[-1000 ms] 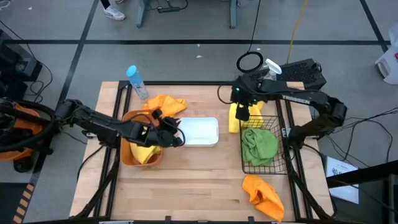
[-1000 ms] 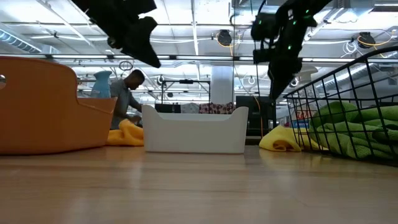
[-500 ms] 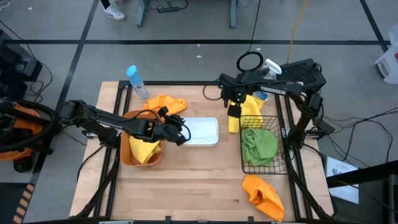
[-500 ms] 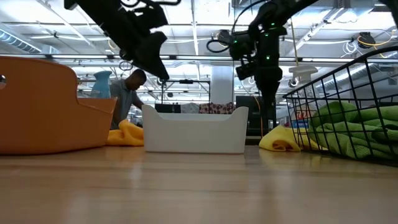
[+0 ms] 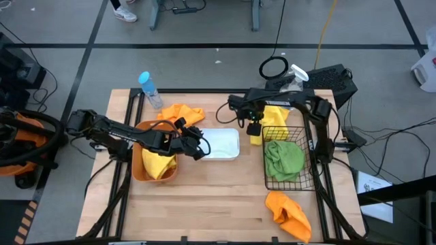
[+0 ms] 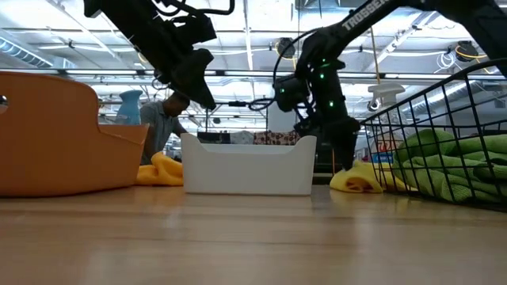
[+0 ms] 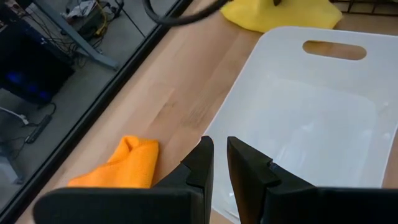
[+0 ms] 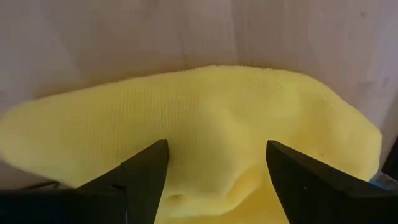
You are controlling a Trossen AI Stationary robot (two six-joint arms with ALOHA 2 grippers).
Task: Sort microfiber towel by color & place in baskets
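My right claw (image 5: 254, 127) has come down and now hangs spread over the yellow towel (image 5: 271, 122) beside the wire basket (image 5: 300, 178): pickup comes next, I judge. My left claw (image 5: 199, 151), nearly clenched and empty, hovers over the white tub (image 5: 228, 136). Only the right wrist view shows the towel (image 8: 205, 137) framed between my fingers (image 8: 144, 177); the high view shows orange towels (image 5: 287, 212) still loose.

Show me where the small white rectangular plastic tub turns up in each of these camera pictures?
High view: white rectangular plastic tub at table centre, beside the orange-brown rounded tub.
Low view: tub mid-picture, standing on the wood.
Left wrist view: its inside fills the picture's right part, past the left end effector.
Right wrist view: not in it; only a yellow fuzzy cloth.
Shared landmark: that yellow cloth, next to the tub.
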